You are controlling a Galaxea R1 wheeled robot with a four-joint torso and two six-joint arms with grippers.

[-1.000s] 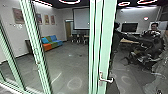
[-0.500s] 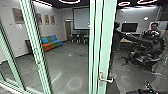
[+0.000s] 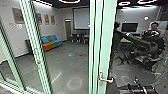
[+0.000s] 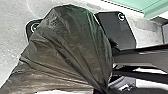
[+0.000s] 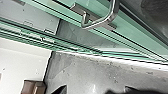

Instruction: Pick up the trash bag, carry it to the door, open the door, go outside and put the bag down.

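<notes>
Low at the right of the head view is my right gripper (image 3: 138, 89), to the right of the door handle (image 3: 106, 80) on the pale green door frame (image 3: 107, 42). The right wrist view has the right gripper (image 5: 95, 90) with its fingertips apart and nothing between them; the metal handle (image 5: 101, 23) stands off from them. A dark, thin trash bag (image 4: 72, 42) hangs in the left wrist view, its plastic drawn into folds where my left gripper (image 4: 102, 91) is shut on it.
Through the glass are a colourful sofa (image 3: 51, 43) and a white screen (image 3: 81, 18). A person (image 3: 153, 31) appears at the right beside a dark robot shape. Other green frame posts (image 3: 37, 50) stand at the left. A brown box (image 5: 33, 87) is near the wall.
My right arm has come into the head view from the bottom right and risen beside the handle. The dark robot shape in the glass has shifted too. The camera has stayed put.
</notes>
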